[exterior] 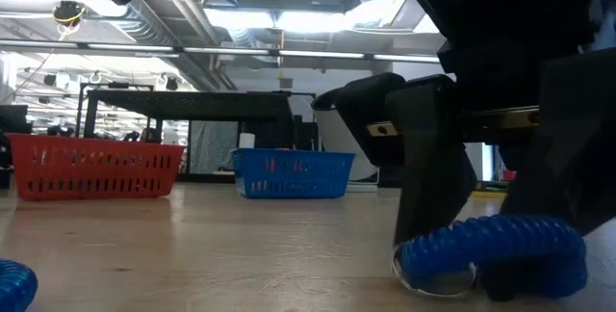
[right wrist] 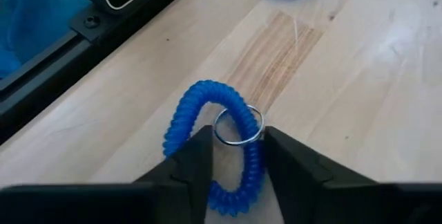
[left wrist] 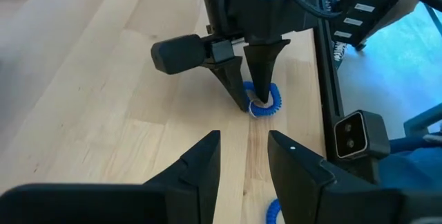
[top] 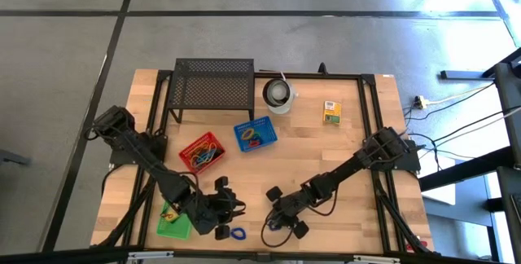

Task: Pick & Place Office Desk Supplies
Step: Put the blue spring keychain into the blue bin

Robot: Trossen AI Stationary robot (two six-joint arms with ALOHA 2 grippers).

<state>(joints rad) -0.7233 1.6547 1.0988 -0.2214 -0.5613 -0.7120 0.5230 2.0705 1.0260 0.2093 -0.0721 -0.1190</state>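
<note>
red basket (top: 202,151): tangle of colored loops
blue basket (top: 256,134): few loops
right hand (right wrist: 231,156): fingers straddling blue coil loop (right wrist: 210,141), not yet pinching
left hand (left wrist: 243,156): spread, empty

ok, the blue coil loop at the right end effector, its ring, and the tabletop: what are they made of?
Blue coil loop: looks like flexible plastic, slightly glossy, with ribbed spiral turns.
Ring: seems to be thin metal, silvery with bright glints.
Tabletop: wood, pale matte planks with visible grain.
Right end effector: its fingers stand either side of the coil.
</note>
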